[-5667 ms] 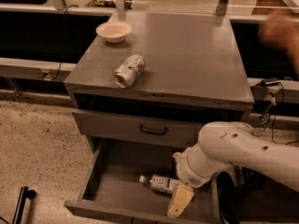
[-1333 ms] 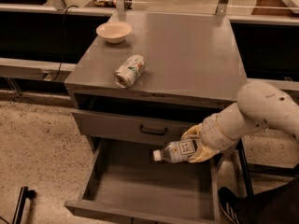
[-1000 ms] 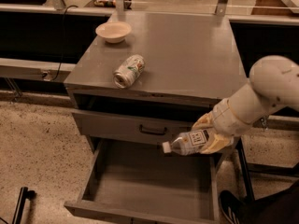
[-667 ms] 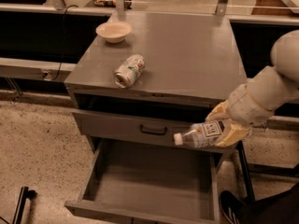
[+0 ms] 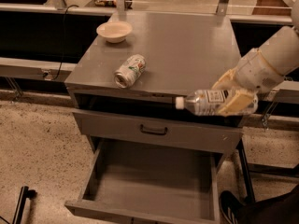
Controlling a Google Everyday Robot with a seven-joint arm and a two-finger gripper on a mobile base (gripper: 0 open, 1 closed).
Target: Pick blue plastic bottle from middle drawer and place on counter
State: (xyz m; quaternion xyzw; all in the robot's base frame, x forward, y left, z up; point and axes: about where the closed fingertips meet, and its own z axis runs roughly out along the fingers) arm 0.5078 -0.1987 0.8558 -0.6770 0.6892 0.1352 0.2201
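The blue plastic bottle (image 5: 205, 101) is a clear greyish bottle with a white cap and a printed label. It lies sideways in the air, cap to the left, in front of the counter's front right edge. My gripper (image 5: 233, 94) is shut on the bottle's base end, with the white arm reaching in from the right. The counter (image 5: 187, 45) is the flat grey cabinet top just behind and above the bottle. The middle drawer (image 5: 149, 181) is pulled out below, and nothing shows inside it.
A silver can with green print (image 5: 130, 70) lies on its side at the counter's front left. A cream bowl (image 5: 114, 31) sits at the back left. A shut drawer front with a black handle (image 5: 154, 130) is above the open drawer. A dark shoe (image 5: 229, 204) is at lower right.
My gripper has lifted the bottle out of the drawer and moved it up and right, from drawer level to counter-edge height. The drawer now shows nothing inside.
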